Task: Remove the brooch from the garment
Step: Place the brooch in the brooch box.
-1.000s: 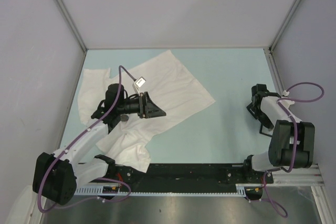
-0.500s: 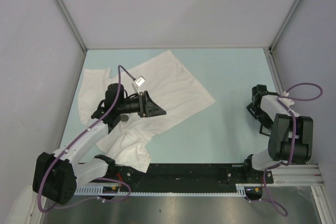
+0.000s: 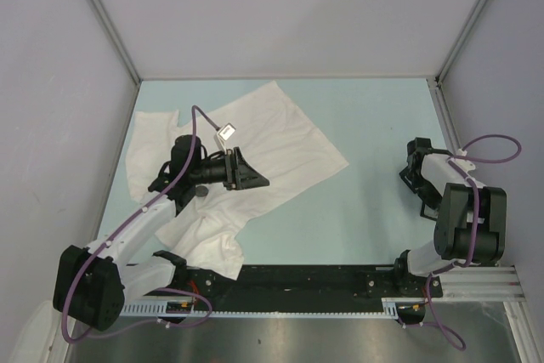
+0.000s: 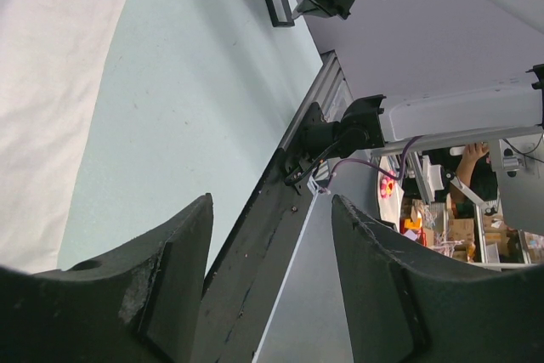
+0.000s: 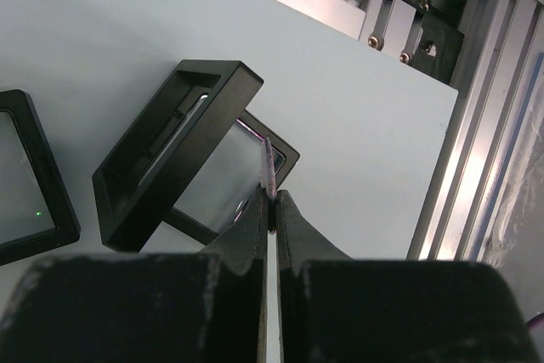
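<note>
1. Only the right arm (image 3: 466,225) has shifted since a second ago, its bulky near joint edging slightly left. The left arm and the white shirt (image 3: 280,138) lie as before.
2. Top view: the shirt is spread, rumpled, over the left half of the pale blue table (image 3: 374,125). The left gripper (image 3: 251,172) hangs over the shirt's middle, pointing right, with its fingers apart and nothing between them. The right gripper (image 3: 419,184) sits at the right side of the table, well apart from the shirt. The brooch is too small to make out.
3. Left wrist view: the fingers (image 4: 161,286) stand wide and empty. The shirt lies along the left edge of the view, not touching them. Between them show bare table and the black base rail (image 4: 255,244).
4. Right wrist view: the fingers (image 5: 293,227) are pressed together over bare table, with black frames (image 5: 217,74) lying just beyond the tips. A thin dark sliver shows between the tips, and I cannot tell what it is.
</note>
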Available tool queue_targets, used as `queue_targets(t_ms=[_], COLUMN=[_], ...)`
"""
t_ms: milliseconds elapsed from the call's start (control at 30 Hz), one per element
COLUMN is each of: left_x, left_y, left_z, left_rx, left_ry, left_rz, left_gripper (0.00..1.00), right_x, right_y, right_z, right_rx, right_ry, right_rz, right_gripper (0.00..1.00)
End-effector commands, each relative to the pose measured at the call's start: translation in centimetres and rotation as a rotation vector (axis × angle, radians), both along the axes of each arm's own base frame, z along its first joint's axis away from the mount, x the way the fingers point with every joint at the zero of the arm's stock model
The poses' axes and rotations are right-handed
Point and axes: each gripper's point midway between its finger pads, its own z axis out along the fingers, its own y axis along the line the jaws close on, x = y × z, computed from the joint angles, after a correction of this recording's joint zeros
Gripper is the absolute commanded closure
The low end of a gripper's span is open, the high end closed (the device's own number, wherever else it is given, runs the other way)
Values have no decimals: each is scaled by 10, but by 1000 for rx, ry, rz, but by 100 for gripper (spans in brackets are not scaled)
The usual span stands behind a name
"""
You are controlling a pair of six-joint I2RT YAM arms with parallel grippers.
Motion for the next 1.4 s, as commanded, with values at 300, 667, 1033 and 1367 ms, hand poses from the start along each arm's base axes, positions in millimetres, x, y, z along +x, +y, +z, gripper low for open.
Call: queue_targets(t_ms=[300,667,1033,1367], left_x=[-2,-3,-1,-4], left_y=[-2,-2,-2,-1], left_z=[14,15,16,14], left_rx=[-27,-27,-30,-15], left_ry=[-49,-49,-52,-53], left_rz=[-15,-14,-11,-12], left_gripper=[38,38,37,37], right_x=[8,13,26,24], right_y=[-2,-1,7,13], right_z=[1,1,22,48], right_rx=[-13,-14,-88,-92], right_ry=[-9,-12,-46,-99], right_rz=[1,29,130,160], right_gripper=[88,78,53,31])
